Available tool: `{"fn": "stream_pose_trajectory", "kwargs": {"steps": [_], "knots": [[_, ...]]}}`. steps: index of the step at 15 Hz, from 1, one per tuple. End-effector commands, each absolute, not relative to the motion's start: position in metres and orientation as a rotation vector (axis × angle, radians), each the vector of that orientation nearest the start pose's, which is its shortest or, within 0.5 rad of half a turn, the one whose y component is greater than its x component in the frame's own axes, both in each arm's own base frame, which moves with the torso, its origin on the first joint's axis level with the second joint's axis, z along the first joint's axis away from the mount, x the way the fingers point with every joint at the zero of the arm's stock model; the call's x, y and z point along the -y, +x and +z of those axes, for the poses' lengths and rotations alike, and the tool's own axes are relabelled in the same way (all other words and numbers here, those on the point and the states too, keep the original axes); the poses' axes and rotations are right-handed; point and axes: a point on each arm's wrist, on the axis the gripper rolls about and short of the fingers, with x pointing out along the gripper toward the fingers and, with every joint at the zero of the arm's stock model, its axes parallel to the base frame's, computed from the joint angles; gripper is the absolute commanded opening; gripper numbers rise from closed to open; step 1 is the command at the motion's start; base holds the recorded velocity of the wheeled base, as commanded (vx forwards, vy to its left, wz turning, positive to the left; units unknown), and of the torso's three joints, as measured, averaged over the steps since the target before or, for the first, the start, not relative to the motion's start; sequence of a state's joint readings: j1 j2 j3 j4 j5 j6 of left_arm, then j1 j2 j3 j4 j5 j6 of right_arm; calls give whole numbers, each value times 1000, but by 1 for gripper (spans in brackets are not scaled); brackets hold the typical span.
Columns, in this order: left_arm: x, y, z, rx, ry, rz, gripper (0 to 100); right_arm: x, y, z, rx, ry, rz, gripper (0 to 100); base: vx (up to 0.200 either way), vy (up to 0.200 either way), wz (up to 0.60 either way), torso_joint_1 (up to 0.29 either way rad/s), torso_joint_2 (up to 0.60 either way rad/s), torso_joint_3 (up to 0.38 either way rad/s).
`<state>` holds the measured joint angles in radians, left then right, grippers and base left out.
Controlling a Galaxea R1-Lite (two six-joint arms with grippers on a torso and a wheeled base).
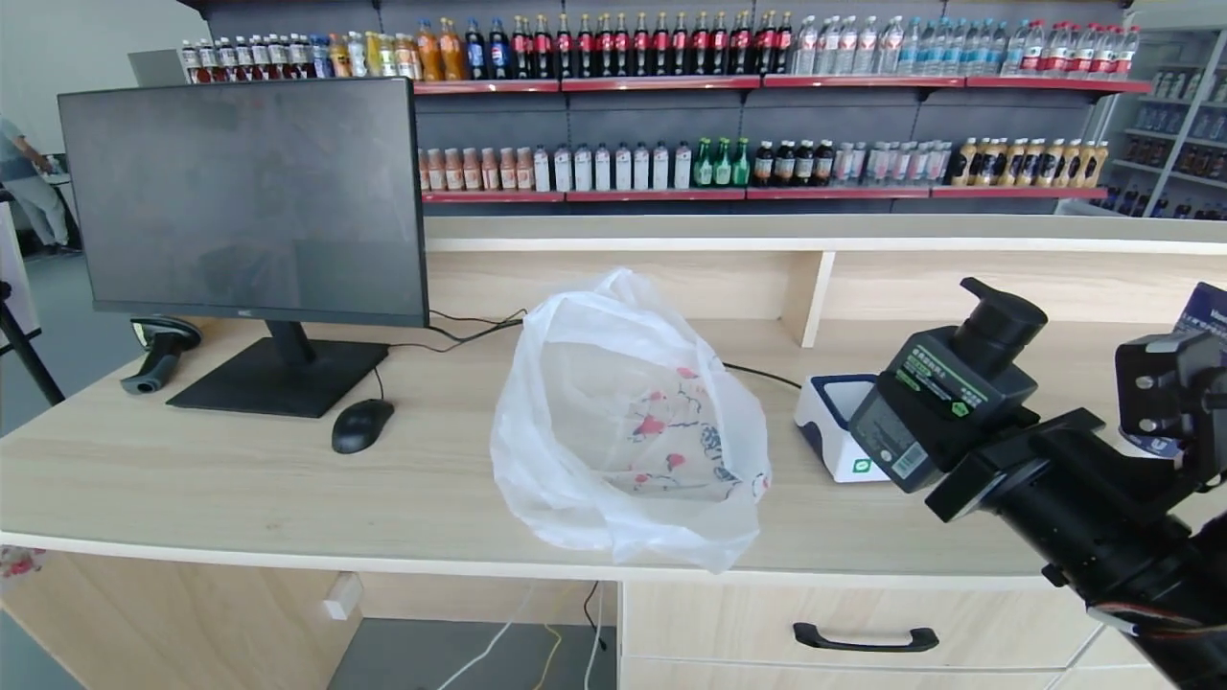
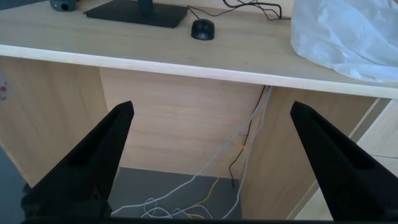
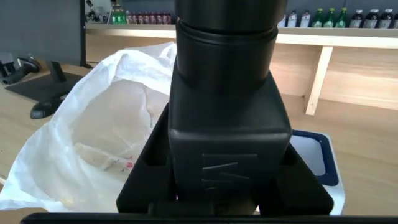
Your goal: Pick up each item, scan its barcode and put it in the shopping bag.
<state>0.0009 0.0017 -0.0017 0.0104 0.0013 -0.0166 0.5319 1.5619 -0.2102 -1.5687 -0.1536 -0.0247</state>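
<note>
Jaws of right gripper (image 1: pixel 968 460) clamped on black bottle (image 1: pixel 935 402), pinching its squared body. Held it clear of the tabletop (image 1: pixel 240 479), over the white-and-blue scanner (image 1: pixel 832 431) toward the right edge, near the shopping bag (image 1: pixel 623 422). From the right wrist, showed the black bottle (image 3: pixel 227 106) looming close, with scanner (image 3: pixel 317 155) and shopping bag (image 3: pixel 93 137) beyond.

Jaws of left gripper (image 2: pixel 211 109) stood wide apart with nothing between them; hung above the level of the tabletop (image 2: pixel 186 59).

Judged as mid-task: pickup of this bottle done, scan probably the step in hand, bagging left to do. Showed a faint flowered patch through the bag's film; could not tell whether that was an item or print. Caught a blue package (image 1: pixel 1210 311) at the far right edge, possibly another item to come.

Ran the bottle's long axis on a slant: round cap up and toward the back-right corner, base down toward the front edge and the bag. Turned the barcode label, low near the base, up toward the head view, so likely not yet facing the scanner's window.
</note>
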Motion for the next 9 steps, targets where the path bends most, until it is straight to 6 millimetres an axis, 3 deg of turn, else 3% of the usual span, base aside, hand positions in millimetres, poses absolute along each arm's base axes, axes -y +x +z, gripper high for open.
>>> {"fn": "stream_pose_trajectory", "kwargs": {"steps": [1,5,9], "knots": [[0,-23,75,-12,-17,3,100,-103,182,169,219,50,373,0,0,200,0,2,2,-2],[0,-23,75,-12,-17,3,100,-102,181,167,208,49,373,0,0,200,0,4,2,2],[0,-23,75,-12,-17,3,100,-102,181,166,198,61,377,0,0,0,0,0,0,0]]}}
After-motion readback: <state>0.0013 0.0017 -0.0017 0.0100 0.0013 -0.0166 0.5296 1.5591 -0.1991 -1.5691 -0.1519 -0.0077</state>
